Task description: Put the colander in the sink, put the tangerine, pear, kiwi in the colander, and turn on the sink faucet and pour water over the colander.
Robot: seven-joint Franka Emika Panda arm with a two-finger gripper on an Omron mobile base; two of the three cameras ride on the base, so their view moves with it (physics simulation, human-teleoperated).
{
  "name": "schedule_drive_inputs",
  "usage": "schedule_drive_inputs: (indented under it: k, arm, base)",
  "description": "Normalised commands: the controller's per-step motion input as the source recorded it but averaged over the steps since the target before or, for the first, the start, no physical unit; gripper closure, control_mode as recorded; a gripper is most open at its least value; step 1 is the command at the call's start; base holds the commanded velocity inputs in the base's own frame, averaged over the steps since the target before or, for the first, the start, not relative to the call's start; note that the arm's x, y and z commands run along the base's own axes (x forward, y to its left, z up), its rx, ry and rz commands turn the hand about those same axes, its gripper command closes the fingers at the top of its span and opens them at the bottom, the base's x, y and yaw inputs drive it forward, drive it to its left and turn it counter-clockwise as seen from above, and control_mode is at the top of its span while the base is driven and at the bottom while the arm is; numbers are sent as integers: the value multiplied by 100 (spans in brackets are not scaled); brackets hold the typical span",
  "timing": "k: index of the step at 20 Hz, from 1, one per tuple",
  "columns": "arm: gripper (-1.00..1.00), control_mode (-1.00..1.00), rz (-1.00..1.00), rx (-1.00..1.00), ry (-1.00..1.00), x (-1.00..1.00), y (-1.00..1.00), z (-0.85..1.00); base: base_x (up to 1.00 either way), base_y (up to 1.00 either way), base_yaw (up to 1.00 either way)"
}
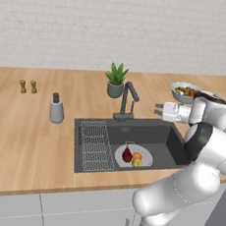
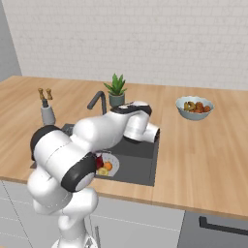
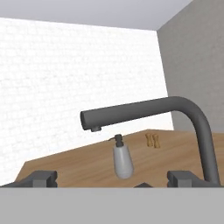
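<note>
Colander (image 1: 133, 155): pale, wide and shallow, set on the floor of the sink (image 1: 166, 140), toward the basin's near side and just beside the wire rack (image 1: 95, 146). Three fruits are held in it, bunched together: a dark red pear-shaped fruit (image 1: 127, 155), the tangerine (image 1: 137, 156) and a yellow-green fruit (image 1: 137, 162). In the right base view the tangerine (image 2: 107, 166) is seen beside the arm's elbow, the colander being largely hidden there.

Sink: dark charcoal rectangle, let into the wooden table (image 1: 28, 136).

Sink faucet (image 1: 127, 102): dark grey, angular arched spout, mounted at the basin's far edge. No stream is seen at the spout. In the hand view the faucet (image 3: 175, 109) is seen from the side, the spout reaching leftward across the picture.

Gripper (image 1: 158, 109): held level above the right part of the sink, pointed toward the faucet and apart from it. The jaws stand wide apart and nothing is held between them; their two dark tips are seen at the bottom of the hand view.

Other items on the table: a potted plant (image 1: 116, 79) just behind the faucet; a grey soap dispenser (image 1: 56, 108) to the left of the sink; two small wooden shakers (image 1: 28, 86) farther left; a bluish bowl (image 1: 185, 92) heaped with fruit, to the right of the faucet and behind the arm.
</note>
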Motion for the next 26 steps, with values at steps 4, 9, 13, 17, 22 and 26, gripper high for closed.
schedule_drive_inputs:
  k: [4, 9, 13, 17, 22, 26]
  arm:
    - [-100, -100, 0, 0, 0, 21, 12, -18]
    - [-100, -100, 0, -1, 0, 16, 14, -22]
    - [-100, -100, 0, -2, 0, 25, 3, -3]
    - [-100, -100, 0, -3, 0, 14, 11, -12]
    - [-100, -100, 0, -6, 0, 21, 17, -9]
    - [-100, -100, 0, -5, 0, 26, 12, -5]
  base:
    - [0, 0, 0]
    - [0, 0, 0]
    - [0, 0, 0]
    - [0, 0, 0]
    - [0, 0, 0]
    - [0, 0, 0]
